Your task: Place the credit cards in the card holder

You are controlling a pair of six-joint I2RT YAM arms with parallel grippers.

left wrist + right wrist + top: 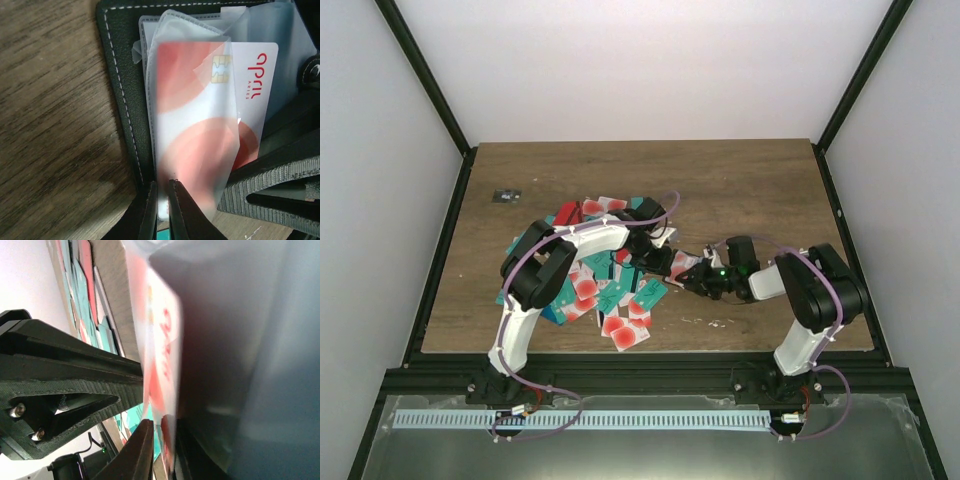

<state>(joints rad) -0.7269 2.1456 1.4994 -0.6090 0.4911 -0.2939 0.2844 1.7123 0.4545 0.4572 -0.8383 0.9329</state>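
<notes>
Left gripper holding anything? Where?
Left gripper pinches the white card with red circles at its near edge; far end in a sleeve of the black card holder.

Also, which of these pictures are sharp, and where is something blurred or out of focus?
Top external: evenly lit and sharp, though the credit cards are small. Left wrist: the card holder stitching is sharp; the card in the fingers is blurred. Right wrist: nearly all out of focus, too close.
</notes>
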